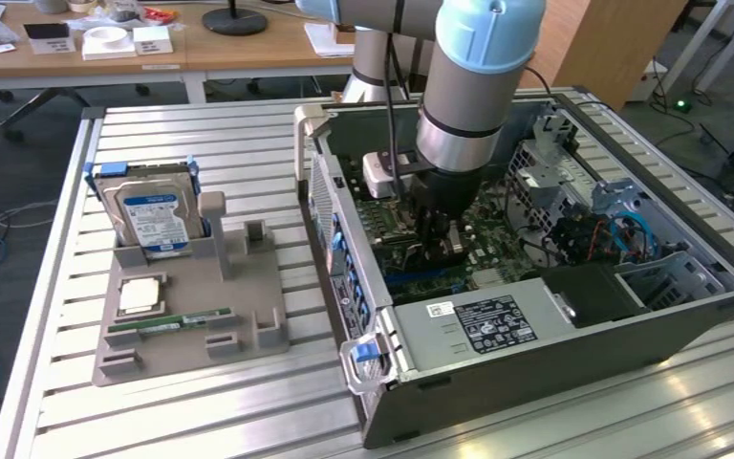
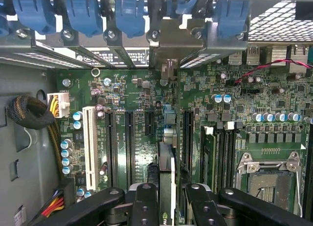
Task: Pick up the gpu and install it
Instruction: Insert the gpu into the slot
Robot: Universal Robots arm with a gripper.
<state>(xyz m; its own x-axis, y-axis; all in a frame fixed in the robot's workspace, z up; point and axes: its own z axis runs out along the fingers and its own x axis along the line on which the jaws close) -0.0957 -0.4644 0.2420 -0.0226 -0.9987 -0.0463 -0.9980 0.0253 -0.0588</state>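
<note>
The slatted metal table (image 1: 214,143) carries everything. On it, toward the exterior view's right, an open computer case (image 1: 533,382) lies on its side with its interior facing up. The robot arm (image 1: 476,86) reaches straight down into it. The green motherboard (image 2: 142,89) covers the floor of the case, with a labelled power supply (image 1: 482,320) at the near end and a row of blue latches (image 2: 83,13) along the rear wall.

Toward the exterior view's left, well apart from the case, sits a grey fixture tray (image 1: 188,344). A blue-labelled hard drive (image 1: 150,215) stands upright in it. A square processor chip (image 1: 138,296) and a slim green memory stick (image 1: 169,323) lie flat in front of the drive.

Inside the case the gripper (image 2: 171,187) hangs low over the motherboard. The gpu (image 2: 166,162) stands on its edge between the black fingers (image 2: 145,201) – the claw is clamped on it, one finger on each face. The card lines up with the long expansion slots (image 2: 129,143), beside the memory sockets and the open processor socket (image 2: 266,179). Its metal end bracket (image 2: 171,40) meets the rear wall among the latches – whether its edge is fully seated in a slot cannot be told.
</note>
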